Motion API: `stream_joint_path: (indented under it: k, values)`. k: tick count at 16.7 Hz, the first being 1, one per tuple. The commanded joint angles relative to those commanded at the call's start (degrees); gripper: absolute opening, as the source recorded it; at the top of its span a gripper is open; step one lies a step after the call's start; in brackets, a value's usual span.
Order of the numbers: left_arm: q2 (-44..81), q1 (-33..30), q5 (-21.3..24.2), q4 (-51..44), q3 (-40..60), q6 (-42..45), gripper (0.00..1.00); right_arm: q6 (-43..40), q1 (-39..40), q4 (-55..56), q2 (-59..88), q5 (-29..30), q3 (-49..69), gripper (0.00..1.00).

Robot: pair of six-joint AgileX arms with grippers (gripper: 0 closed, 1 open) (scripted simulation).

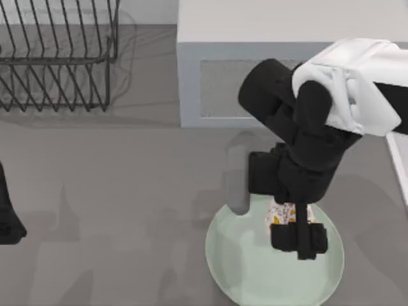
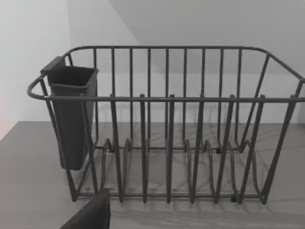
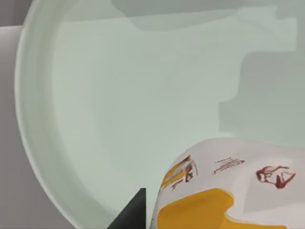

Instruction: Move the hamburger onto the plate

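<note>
The small lump wrapped in white paper with orange-yellow patches, the hamburger [image 3: 224, 191], is seen clenched in the right gripper [image 1: 288, 220] over the large round pale mint-green plate [image 1: 255, 274], whose glossy surface lies bare beneath it. The left arm is parked at the table's left edge; a dark wire dish rack [image 2: 167, 124] with a dark plastic cup [image 2: 71, 114] clipped to one end is seen from its wrist.
</note>
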Motion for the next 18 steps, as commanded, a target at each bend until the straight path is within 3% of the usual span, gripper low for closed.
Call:
stream_joint_path:
  k: [7, 13, 18]
  values:
    - [0.0, 0.0, 0.0, 0.0, 0.0, 0.0, 1.00, -1.2, 0.3, 0.4, 0.4, -0.1, 0.2, 0.00]
    - [0.0, 0.0, 0.0, 0.0, 0.0, 0.0, 1.00, -0.9, 0.9, 9.2, 3.3, -0.1, -5.2, 0.00]
    - [0.0, 0.0, 0.0, 0.0, 0.0, 0.0, 1.00, -0.9, 1.0, 10.1, 3.7, -0.1, -6.0, 0.00]
